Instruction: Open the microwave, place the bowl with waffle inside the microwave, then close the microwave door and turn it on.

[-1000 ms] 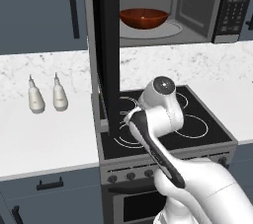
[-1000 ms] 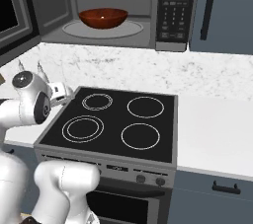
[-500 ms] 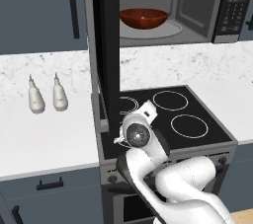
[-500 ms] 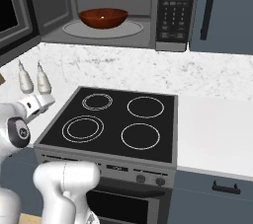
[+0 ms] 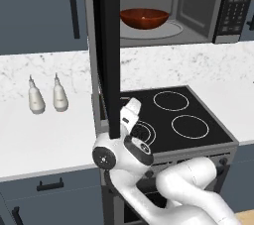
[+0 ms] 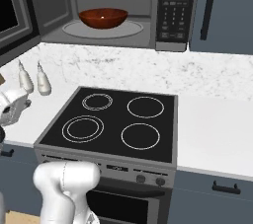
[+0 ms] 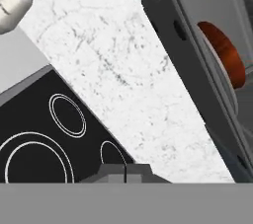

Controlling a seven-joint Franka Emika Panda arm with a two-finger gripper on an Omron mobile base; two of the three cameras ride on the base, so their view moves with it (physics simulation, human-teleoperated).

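Bowl (image 5: 144, 18) sits inside open microwave (image 6: 113, 8); hand's (image 5: 130, 116) grip state unclear.

No legible text, brand, number or sign can be read. Small pale button markings are seen on the keypad panel (image 6: 173, 6) of the microwave (image 6: 99, 33), upper middle of the right base view, and at the upper right of the left base view, but they are too blurred to be read. No marks are seen on the two bottles (image 5: 47, 97) on the bench (image 5: 44, 140).
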